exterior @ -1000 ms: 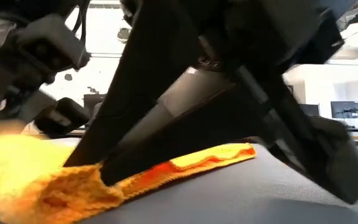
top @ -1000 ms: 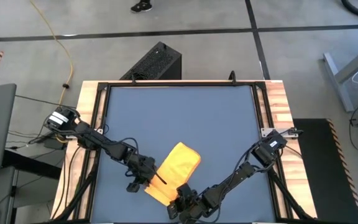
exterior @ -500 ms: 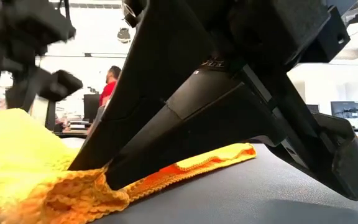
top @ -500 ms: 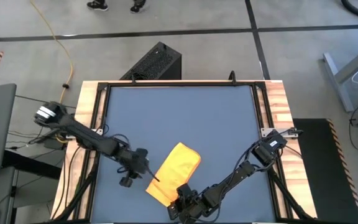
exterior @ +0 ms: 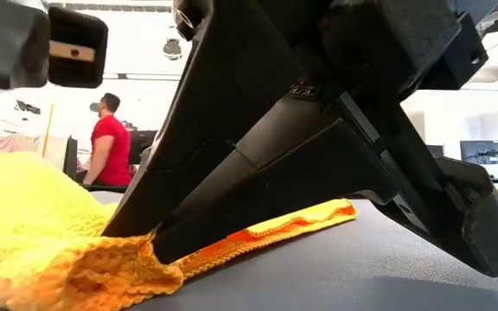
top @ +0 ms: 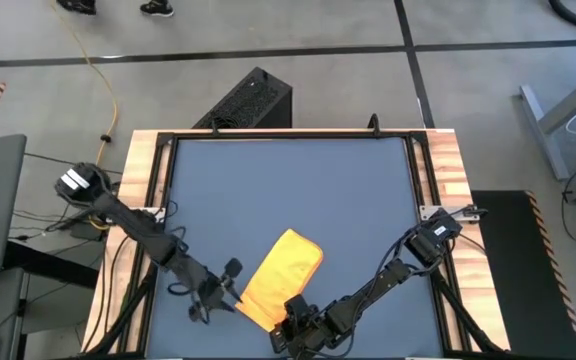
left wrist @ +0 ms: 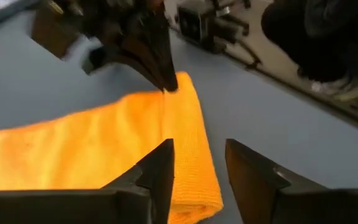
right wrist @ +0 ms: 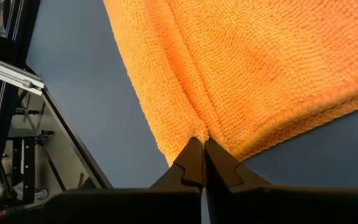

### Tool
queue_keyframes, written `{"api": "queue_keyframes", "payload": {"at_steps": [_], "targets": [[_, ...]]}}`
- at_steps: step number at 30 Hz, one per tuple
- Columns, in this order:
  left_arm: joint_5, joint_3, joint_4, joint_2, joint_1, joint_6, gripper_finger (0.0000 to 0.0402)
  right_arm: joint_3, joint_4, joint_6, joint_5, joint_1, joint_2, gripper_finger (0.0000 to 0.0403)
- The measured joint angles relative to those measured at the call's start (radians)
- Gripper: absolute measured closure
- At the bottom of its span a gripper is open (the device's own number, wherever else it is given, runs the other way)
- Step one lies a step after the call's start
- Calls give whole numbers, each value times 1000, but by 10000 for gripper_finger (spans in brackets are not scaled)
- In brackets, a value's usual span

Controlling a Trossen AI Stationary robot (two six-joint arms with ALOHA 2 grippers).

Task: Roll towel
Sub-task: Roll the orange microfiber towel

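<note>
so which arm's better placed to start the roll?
Right, likely. The right gripper is already shut on the towel at its near edge. The left gripper hangs open just beside the towel, holding nothing.

No readable text or labels anywhere (white arm stickers illegible).

even, bright light overhead; low view backlit by glaring windows, near arm a sharp silhouette.

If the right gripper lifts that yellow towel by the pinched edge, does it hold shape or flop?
Likely flops: the towel is soft terry, puckered where the right gripper is shut on its edge. Probably light, and folded double, so layers may slide apart. The open left gripper could support it.
</note>
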Motion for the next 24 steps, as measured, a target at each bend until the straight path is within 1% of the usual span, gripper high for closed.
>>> {"api": "queue_keyframes", "payload": {"at_steps": [3, 6, 10, 14, 21, 24], "targets": [[31, 58, -9, 104, -1, 6, 238, 0, 1, 5, 0, 0, 0, 384], [47, 102, -46, 178, -9, 17, 211, 0, 0, 8, 0, 0, 0, 384], [12, 141, -134, 223, -10, 16, 188, -1, 3, 8, 0, -1, 1, 384], [-62, 143, -179, 226, -10, 9, 183, -2, 8, 8, 0, -1, 1, 384], [-78, 143, -165, 217, -40, 50, 183, -2, 11, 8, 1, -1, 2, 384], [-118, 143, -150, 217, -55, 78, 183, -2, 11, 8, 1, -1, 2, 384]]}}
